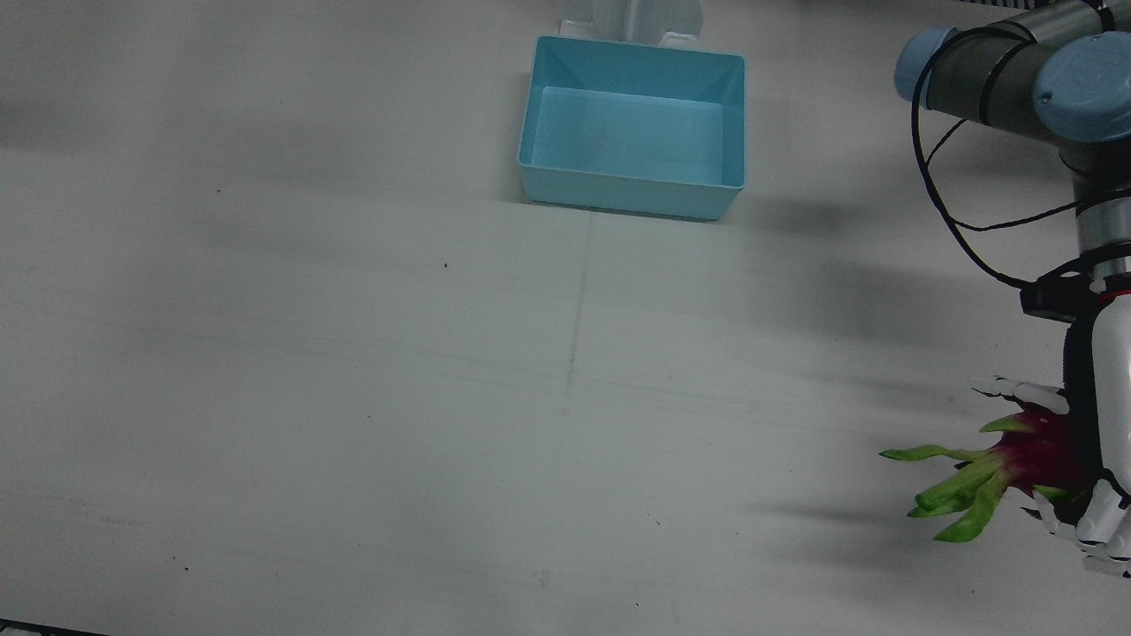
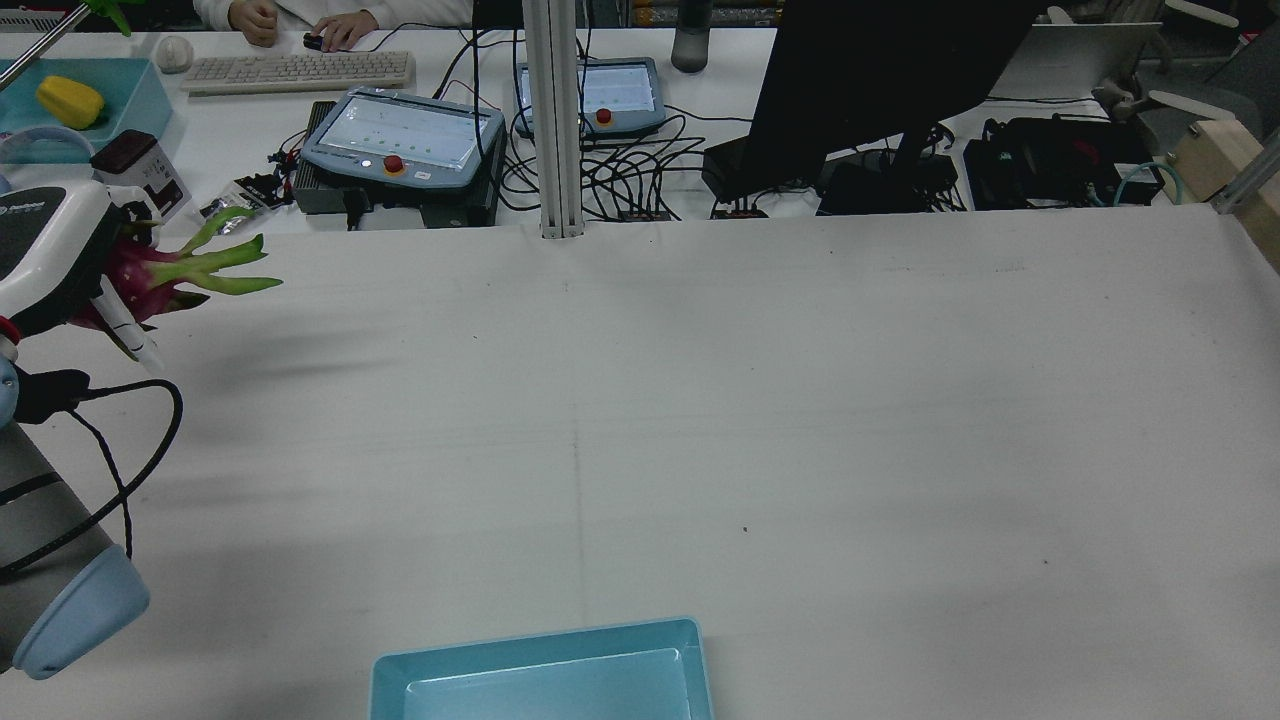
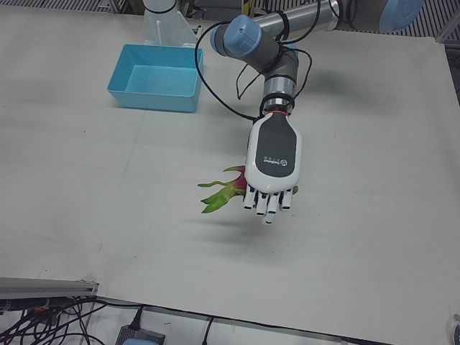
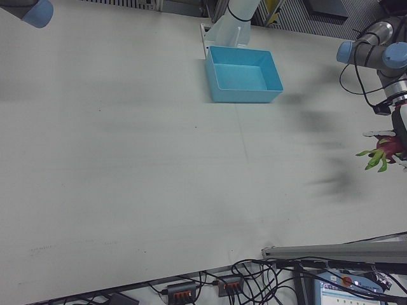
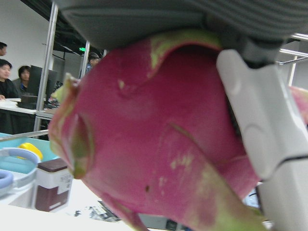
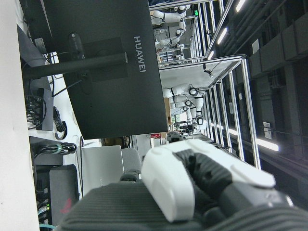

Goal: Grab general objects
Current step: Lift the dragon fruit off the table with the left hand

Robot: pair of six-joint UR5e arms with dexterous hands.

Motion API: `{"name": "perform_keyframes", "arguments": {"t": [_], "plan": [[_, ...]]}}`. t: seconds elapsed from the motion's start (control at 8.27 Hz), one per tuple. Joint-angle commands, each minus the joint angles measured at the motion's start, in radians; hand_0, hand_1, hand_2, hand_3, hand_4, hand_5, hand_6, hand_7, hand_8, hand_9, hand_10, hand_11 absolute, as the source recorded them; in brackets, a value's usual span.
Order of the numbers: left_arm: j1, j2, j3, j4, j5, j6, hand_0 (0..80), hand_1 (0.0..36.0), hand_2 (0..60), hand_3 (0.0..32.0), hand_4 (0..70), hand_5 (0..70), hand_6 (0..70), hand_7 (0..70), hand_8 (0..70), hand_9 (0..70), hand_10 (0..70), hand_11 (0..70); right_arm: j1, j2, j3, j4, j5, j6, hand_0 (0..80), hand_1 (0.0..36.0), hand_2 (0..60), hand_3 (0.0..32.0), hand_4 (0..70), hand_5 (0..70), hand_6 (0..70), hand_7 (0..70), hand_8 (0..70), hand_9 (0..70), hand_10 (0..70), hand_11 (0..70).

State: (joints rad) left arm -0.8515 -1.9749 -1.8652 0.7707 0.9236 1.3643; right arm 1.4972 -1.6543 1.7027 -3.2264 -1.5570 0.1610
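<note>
Dragon fruit [image 3: 231, 188] was already in the left hand [image 3: 272, 165] at this point, so the grab itself looked done to me. The fingers [image 3: 267, 203] were curled down around the magenta body with the green leafy tips poking out sideways, and the left hand view pretty much filled up with the fruit's red skin pressed right against a white finger [image 5: 255, 120], so I'd call that a real hold and not just a touch. In the left-front view there was a faint shadow on the table [image 3: 108, 215] under the fruit with a gap between, so I judged it lifted clear of the surface rather than resting on it, though I couldn't say how high. It was out near the operators' side of the table on the left arm's half, well apart from the blue bin [image 1: 633, 126], which sat empty back by the pedestals. If the bin is where it's meant to end up (the task line doesn't say, so that's my guess), then what was left would be the carry across and the release. The right hand [image 6: 192, 192] only showed in its own camera, pointing off at a monitor [image 6: 96, 62] and the room behind. I couldn't tell whether its fingers were spread or closed, and none of the table views caught it, so it seemed parked out of the way.
</note>
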Motion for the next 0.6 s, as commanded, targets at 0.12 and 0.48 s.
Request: {"name": "perform_keyframes", "arguments": {"t": [0.12, 0.48], "plan": [[-0.142, 0.028, -0.028, -0.273, 0.423, -0.158, 40.5, 16.8, 60.0, 0.0, 23.3, 70.0, 31.2, 51.0, 23.2, 31.7, 48.4, 68.7, 0.000, 0.001, -0.003, 0.002, 0.000, 0.000, 0.0, 0.0, 0.0, 0.0, 0.0, 0.0, 0.0, 0.0, 0.0, 0.0, 0.0, 0.0], [-0.147, 0.030, -0.023, -0.449, 0.703, -0.270, 43.1, 17.4, 60.0, 0.0, 27.5, 70.0, 35.3, 57.9, 25.7, 34.0, 46.8, 66.4, 0.000, 0.001, -0.003, 0.002, 0.000, 0.000, 0.0, 0.0, 0.0, 0.0, 0.0, 0.0, 0.0, 0.0, 0.0, 0.0, 0.0, 0.0]]}}
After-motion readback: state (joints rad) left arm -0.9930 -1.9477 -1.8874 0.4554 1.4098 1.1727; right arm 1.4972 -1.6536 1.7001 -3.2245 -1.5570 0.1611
